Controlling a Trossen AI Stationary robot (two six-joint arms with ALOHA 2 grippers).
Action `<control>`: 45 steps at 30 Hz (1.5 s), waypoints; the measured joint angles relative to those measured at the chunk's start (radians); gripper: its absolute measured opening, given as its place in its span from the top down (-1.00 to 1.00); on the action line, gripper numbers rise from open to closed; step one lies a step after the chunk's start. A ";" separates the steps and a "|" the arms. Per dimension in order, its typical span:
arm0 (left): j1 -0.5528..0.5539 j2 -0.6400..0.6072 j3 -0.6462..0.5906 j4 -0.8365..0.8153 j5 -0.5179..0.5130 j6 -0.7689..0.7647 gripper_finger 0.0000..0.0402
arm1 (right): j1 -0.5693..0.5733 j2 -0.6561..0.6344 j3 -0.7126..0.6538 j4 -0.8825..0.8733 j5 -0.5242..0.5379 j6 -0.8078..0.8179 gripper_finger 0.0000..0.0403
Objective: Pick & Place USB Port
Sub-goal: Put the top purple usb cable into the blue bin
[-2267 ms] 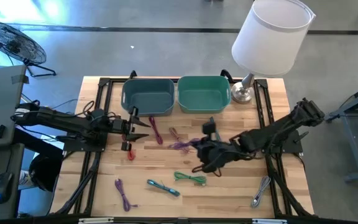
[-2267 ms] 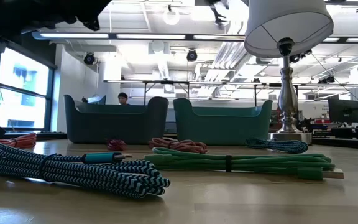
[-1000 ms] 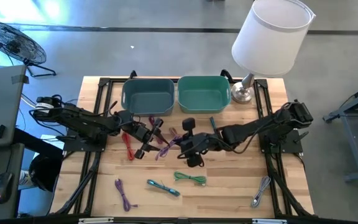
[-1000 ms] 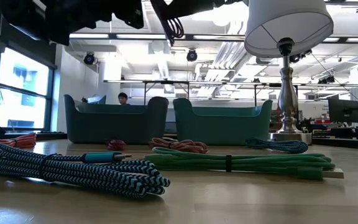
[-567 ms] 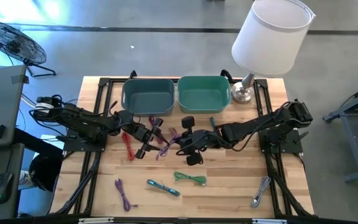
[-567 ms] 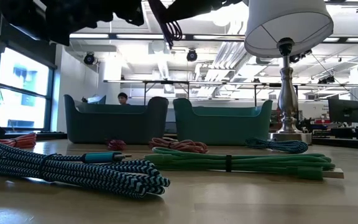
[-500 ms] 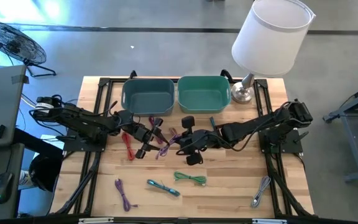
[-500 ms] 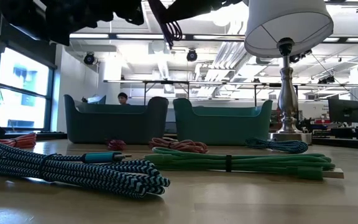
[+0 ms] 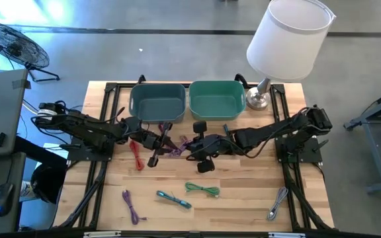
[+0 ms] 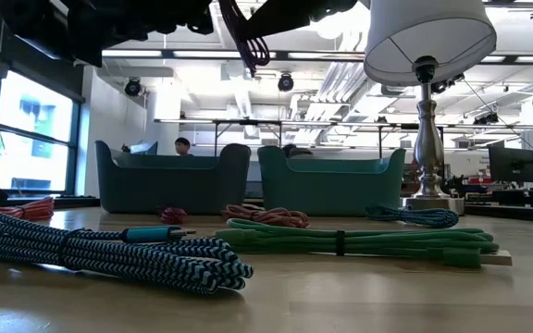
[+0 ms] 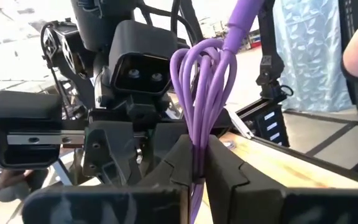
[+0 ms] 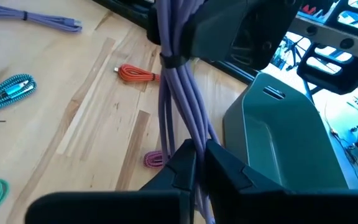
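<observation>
Left arm: reached in high from the table's left edge toward the middle, forearm near level above the wooden slat table (image 9: 256,205).
Left gripper (image 9: 159,149): fingers pinched on one end of the bundled purple USB cable (image 9: 176,148), the looped strands squeezed between its dark fingers (image 11: 225,171) in the left wrist view.
Right arm: stretched in from the table's right edge, elbow raised near the right rail, wrist pointing at the left gripper.
Right gripper (image 9: 192,151): clamped on the other end of the same purple cable (image 12: 173,93), the strands running down between its fingers (image 12: 225,163).
Purple cable: held off the table between the two grippers, just in front of the two bins near the table's middle; in the low view it hung as loops (image 10: 248,42) from the dark arms overhead.
Grey-blue plastic bin (image 9: 157,102): at the back edge, left of centre.
Teal plastic bin (image 9: 217,99): touching its right side.
White-shaded lamp on a metal base (image 9: 288,38): back right corner.
Red cable (image 9: 136,153): on the table beneath the left arm.
Green coiled cable (image 9: 202,190): front of centre, well apart from the grippers.
Blue-and-teal braided cable (image 9: 172,198): just left of the green one.
Thin purple cable (image 9: 130,205): toward the front left.
Grey cable (image 9: 277,203): near the front right corner.
</observation>
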 joint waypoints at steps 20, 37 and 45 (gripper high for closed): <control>0.069 -0.403 0.402 -1.498 -0.968 0.241 0.94 | 0.161 -0.036 0.001 -0.157 0.363 0.078 0.25; 0.471 -0.058 0.483 -1.720 -0.683 0.278 0.90 | 0.171 -0.036 0.001 -0.166 0.384 0.137 0.27; 0.512 -0.037 0.483 -1.674 -0.603 0.292 0.30 | 0.173 -0.036 0.001 -0.181 0.382 0.162 0.26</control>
